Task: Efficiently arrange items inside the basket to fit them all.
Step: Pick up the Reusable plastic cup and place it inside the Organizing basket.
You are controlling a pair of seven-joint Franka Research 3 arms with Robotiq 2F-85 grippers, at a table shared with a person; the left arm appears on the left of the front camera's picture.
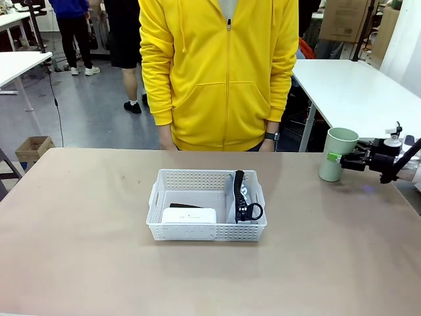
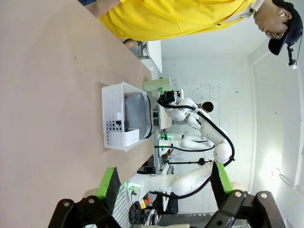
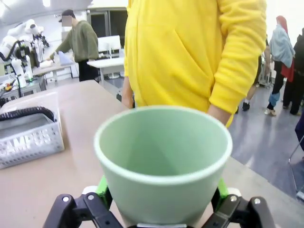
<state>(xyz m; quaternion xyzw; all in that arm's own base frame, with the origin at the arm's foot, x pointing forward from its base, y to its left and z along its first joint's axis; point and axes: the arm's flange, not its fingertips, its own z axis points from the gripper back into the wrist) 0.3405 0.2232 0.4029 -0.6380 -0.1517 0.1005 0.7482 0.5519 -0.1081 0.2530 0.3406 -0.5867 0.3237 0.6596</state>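
I have the pale green plastic cup (image 3: 164, 161) clamped upright between my right gripper (image 3: 161, 209) jaws for basket (image 1: 207, 230) packing, left gripper (image 2: 164, 190) wide open.

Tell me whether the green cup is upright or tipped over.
Upright: the pale green cup stands mouth-up on the table, the right gripper around its sides.

cup (image 1: 340, 153): pale green
basket (image 1: 206, 232): white, small-holed lattice sides
box (image 1: 189, 216): white
pouch (image 2: 138, 113): grey, black strap, pale "CAMPUS" lettering
table (image 1: 79, 217): plain beige-brown
hoodie (image 1: 220, 66): bright yellow
right gripper (image 1: 342, 158): black, green pads
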